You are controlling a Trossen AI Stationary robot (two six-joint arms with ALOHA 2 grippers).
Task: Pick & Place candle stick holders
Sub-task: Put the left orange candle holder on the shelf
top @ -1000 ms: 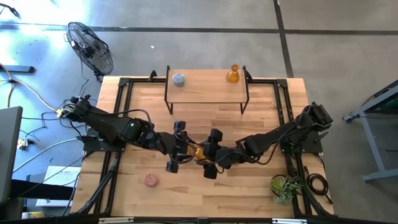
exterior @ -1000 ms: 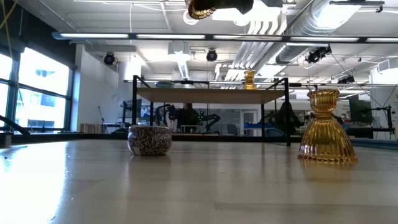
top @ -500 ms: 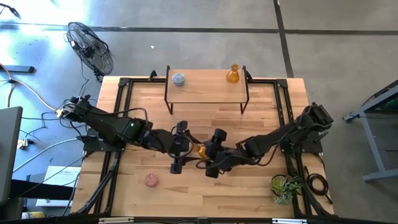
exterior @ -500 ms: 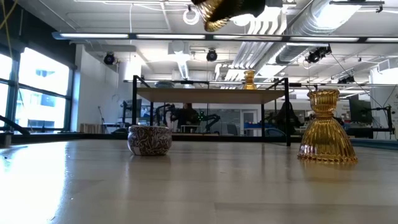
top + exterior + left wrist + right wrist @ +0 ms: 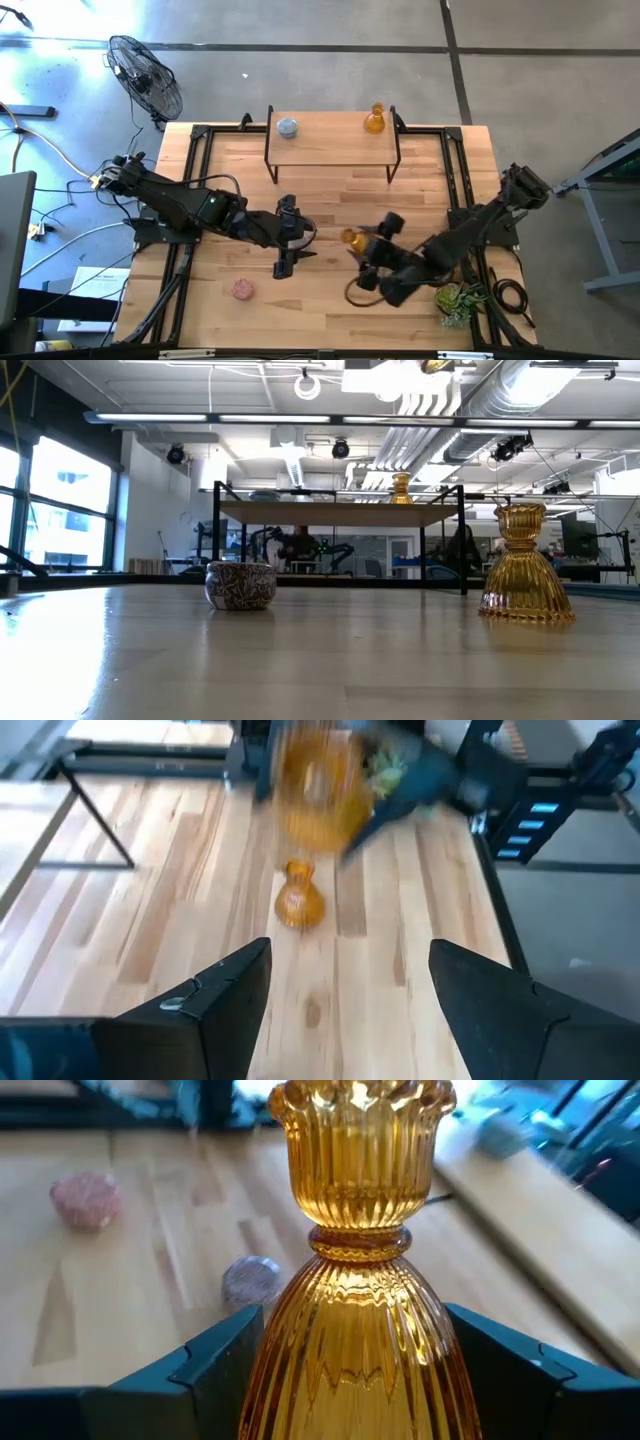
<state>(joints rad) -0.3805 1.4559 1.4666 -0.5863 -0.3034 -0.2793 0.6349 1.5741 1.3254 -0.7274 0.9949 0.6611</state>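
Fan (image 5: 146,76) stands on the floor off the table's far-left corner, well away from both pincers. L gripper (image 5: 350,960) is over mid-table w/ fingers (image 5: 232,988) spread wide and nothing between them. Pink holder (image 5: 241,289) sits on the table (image 5: 330,185) near L gripper, on its front-edge side and a bit left, not touching it. Straight ahead of L gripper's open fingers, 2nd amber holder (image 5: 298,898) stands upright on the wood, apart from them; the low view shows it upright too. Behind both pincers, at the far edge, is a raised shelf (image 5: 330,140): pale blue holder (image 5: 287,127) sits at its left end and 3rd amber holder (image 5: 375,120) at its right end, both well apart from the pincers. R gripper (image 5: 350,1340) is just right of L gripper, up off the table, fingers (image 5: 215,1355) pinching amber holder (image 5: 358,1270) by its flared base, neck pointing away from the wrist. Past that piece, on the table, R wrist view shows the pink holder and 2nd round holder (image 5: 250,1278), pinkish-grey, both well apart from R gripper. Plant (image 5: 458,300) lies to R gripper's right, at the front-right corner, close by R arm.
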